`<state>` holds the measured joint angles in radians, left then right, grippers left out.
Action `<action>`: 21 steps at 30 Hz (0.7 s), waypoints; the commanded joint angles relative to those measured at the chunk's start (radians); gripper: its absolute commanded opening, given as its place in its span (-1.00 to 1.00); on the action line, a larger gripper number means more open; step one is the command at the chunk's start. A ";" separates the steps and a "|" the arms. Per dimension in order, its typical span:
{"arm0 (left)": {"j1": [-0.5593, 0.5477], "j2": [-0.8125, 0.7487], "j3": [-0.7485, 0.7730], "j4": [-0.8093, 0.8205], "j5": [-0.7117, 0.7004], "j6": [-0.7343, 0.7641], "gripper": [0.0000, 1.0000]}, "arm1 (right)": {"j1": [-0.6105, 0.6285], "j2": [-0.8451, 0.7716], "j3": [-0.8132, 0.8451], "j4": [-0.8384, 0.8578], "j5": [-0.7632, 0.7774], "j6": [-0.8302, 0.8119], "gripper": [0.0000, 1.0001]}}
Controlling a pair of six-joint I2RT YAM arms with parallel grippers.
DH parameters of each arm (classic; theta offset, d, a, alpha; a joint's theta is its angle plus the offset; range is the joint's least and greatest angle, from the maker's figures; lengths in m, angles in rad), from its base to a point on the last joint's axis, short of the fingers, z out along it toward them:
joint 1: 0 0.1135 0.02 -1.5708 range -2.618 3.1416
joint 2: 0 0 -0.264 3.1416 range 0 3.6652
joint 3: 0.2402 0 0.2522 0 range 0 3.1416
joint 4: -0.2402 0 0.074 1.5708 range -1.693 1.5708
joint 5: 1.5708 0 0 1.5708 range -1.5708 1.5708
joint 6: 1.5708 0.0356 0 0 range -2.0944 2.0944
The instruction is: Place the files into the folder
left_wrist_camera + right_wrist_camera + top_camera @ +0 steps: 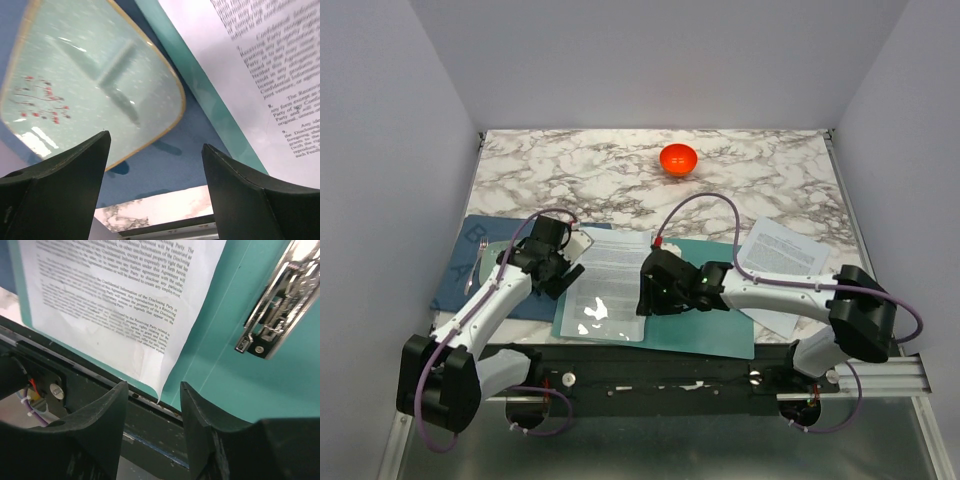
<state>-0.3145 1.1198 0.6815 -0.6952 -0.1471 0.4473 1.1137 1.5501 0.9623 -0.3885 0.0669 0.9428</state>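
Shows thin white printed paper sheet [615, 262] on flat teal-green folder [710, 328], frame centre; another sheet [785, 255] at right on marble surface [580, 170]. Looks light, floppy, slippery: best pinched at a free corner. Right hand [152, 387] part open, empty, by sheet corner; left hand [155, 145] wide open, empty.

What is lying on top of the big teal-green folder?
A white printed paper sheet lies flat on the open teal-green folder, on its left half, near its shiny metal clip. From above, the black right gripper hides the folder's middle, clip included.
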 commanded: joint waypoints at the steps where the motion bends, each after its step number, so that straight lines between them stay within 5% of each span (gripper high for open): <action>1: 0.000 -0.048 0.137 -0.088 -0.019 -0.035 0.73 | -0.012 -0.103 -0.063 -0.089 0.111 -0.022 0.04; 16: -0.132 0.087 0.447 -0.254 0.340 -0.291 0.40 | -0.241 -0.137 -0.250 0.091 0.013 -0.075 -0.41; 21: -0.187 0.222 0.512 -0.231 0.445 -0.332 0.12 | -0.258 -0.101 -0.273 0.195 -0.058 -0.062 -0.52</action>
<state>-0.4610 1.2572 1.1412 -0.9222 0.1543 0.1825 0.8639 1.4189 0.7128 -0.3119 0.0799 0.8852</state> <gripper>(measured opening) 0.620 0.253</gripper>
